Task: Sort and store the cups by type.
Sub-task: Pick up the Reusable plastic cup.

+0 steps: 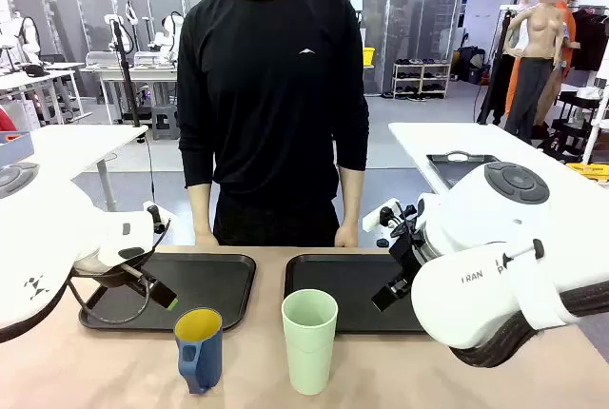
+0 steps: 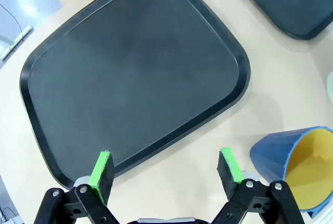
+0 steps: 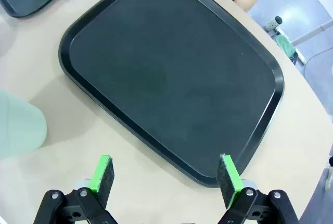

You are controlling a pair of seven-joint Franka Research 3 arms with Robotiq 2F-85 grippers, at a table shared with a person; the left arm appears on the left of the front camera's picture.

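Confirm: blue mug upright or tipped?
Upright. The blue mug stands on its base on the table, yellow open mouth facing up.

You can read the partial letters "RAN" in dark print on the white casing of the right arm [image 1: 495, 295]. A small white emblem [image 1: 304, 50] on the person's black shirt [image 1: 271, 114] carries no legible words.

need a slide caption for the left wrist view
Left gripper, jaws open, above the edge of a black tray, blue mug alongside.
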